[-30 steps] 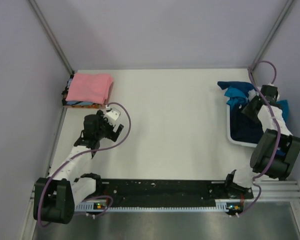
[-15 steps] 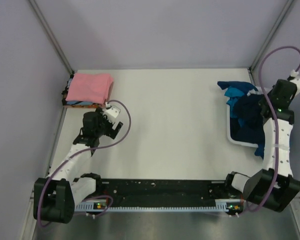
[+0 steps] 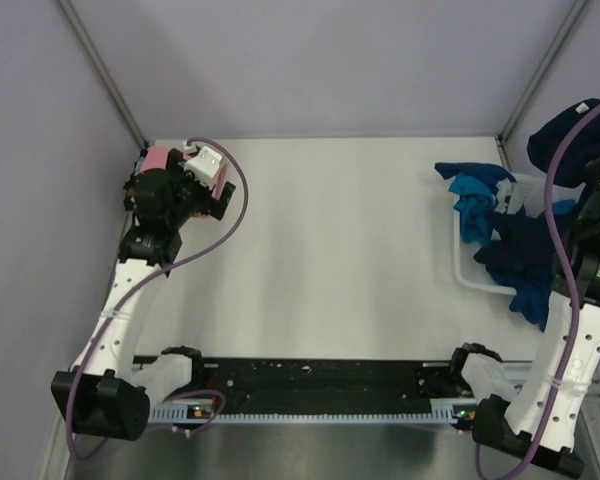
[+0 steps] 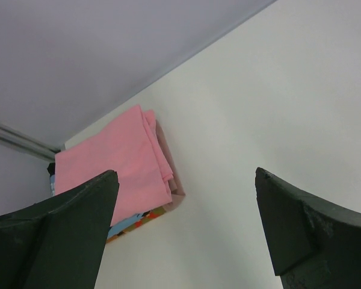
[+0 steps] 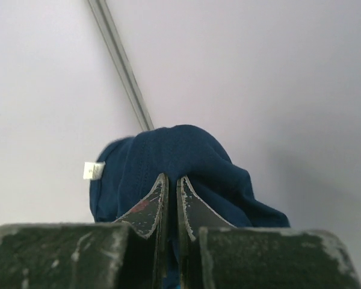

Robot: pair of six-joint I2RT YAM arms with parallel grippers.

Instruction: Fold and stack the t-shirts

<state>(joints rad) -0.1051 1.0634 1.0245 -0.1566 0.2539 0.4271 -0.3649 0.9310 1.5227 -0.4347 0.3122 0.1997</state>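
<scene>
My right gripper [image 5: 172, 180] is shut on a dark navy t-shirt [image 5: 168, 156] and holds it high at the far right. In the top view the navy shirt [image 3: 570, 140] drapes over that gripper and hangs down to the white basket [image 3: 470, 275]. A teal t-shirt [image 3: 475, 200] lies over the basket's left rim. A folded pink t-shirt [image 4: 117, 162] tops a stack at the back left, with light blue and orange cloth [image 4: 135, 221] under it. My left gripper [image 4: 186, 229] is open and empty, raised above the table beside the stack. In the top view the left arm [image 3: 172, 188] hides most of the pink shirt [image 3: 158, 157].
Grey walls close in the table at the back, left and right, with metal posts in the back corners [image 3: 105, 75]. The black rail [image 3: 320, 385] with both arm bases runs along the near edge. White table surface [image 3: 340, 240] lies between stack and basket.
My right arm has risen and lifted the navy shirt up out of the basket. My left arm has risen and swung back left, over the pink stack.
</scene>
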